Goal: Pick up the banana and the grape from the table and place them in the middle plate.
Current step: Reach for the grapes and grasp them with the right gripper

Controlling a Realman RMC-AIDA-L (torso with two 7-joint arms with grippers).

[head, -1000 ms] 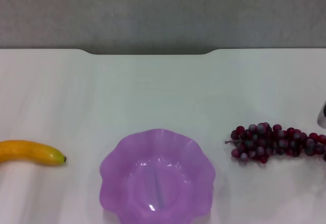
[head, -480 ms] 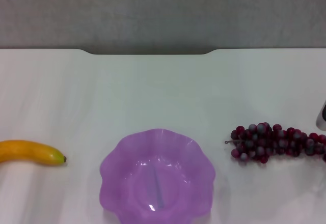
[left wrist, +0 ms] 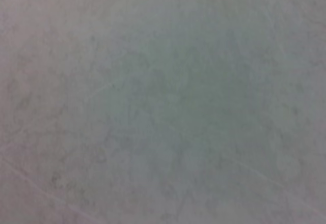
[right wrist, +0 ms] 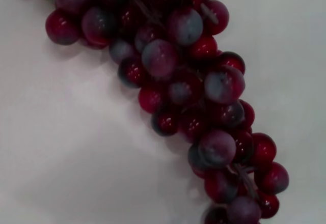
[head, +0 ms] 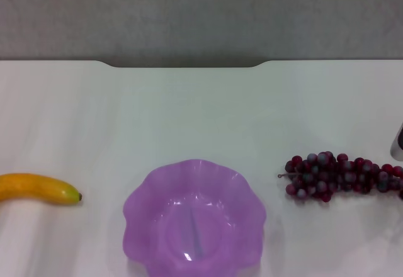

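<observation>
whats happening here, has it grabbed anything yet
Nothing is grabbed yet. The banana lies on the table to the left of the purple middle plate, the grape bunch to its right, and the plate holds nothing. The right gripper shows only at the right edge beside the grapes, its wrist camera close over them. The left gripper is out of view.

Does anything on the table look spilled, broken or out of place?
Nothing stands out. The banana and grape lie whole on the table, either side of the upright, empty plate.
</observation>
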